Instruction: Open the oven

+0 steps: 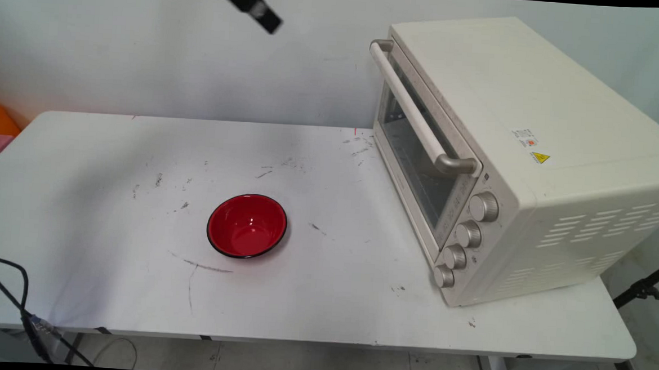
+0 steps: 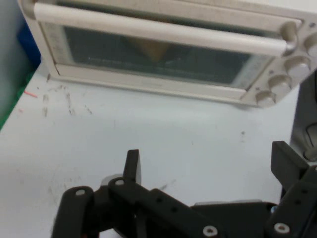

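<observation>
The gripper (image 1: 262, 13) is hanging high above the table (image 1: 104, 286), at about twelve o'clock from the red bowl (image 1: 247, 226), well apart from everything. In the hand view its two fingers (image 2: 132, 163) are standing spread wide, with nothing between them, so it is open and holding nothing.

The bowl is sitting upright near the middle of the table, empty, with a dark rim. The cream toaster oven (image 1: 522, 161) is standing at the bowl's three o'clock, its glass door (image 1: 415, 155) shut, the long handle (image 1: 409, 107) running across the top of the door and four knobs (image 1: 468, 234) lined up beside it.

The hand camera is facing the oven front. A likely risk: descending toward the oven, a spread finger could be catching on the protruding handle or knobs.
</observation>
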### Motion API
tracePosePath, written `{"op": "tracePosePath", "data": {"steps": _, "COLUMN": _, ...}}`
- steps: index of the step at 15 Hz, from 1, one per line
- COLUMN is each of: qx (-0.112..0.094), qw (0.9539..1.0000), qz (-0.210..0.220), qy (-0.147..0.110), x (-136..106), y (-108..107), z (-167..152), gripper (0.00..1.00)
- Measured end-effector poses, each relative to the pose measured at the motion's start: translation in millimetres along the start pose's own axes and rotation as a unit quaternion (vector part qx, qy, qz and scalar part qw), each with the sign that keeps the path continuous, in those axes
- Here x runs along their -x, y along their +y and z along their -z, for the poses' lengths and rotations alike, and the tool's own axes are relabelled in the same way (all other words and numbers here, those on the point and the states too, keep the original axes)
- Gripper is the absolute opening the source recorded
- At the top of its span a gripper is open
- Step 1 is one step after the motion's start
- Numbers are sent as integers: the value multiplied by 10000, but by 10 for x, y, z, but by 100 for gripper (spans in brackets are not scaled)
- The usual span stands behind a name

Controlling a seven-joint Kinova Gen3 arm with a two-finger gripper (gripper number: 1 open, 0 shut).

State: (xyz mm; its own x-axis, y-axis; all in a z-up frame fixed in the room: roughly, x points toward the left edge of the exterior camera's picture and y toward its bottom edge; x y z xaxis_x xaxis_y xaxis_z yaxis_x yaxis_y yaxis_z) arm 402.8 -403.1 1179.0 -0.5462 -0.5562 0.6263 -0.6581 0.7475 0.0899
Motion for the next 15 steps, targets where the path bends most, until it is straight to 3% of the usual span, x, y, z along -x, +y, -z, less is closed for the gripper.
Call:
{"op": "tracePosePath", "data": {"steps": 8, "qx": -153, "qw": 9996, "qz": -171, "qy": -149, "x": -702, "y": 48, "z": -710, "gripper": 100}}
{"op": "tracePosePath", "data": {"steps": 15, "qx": -150, "qw": 9973, "qz": -622, "qy": -360, "x": -1088, "y": 34, "z": -1289, "gripper": 100}}
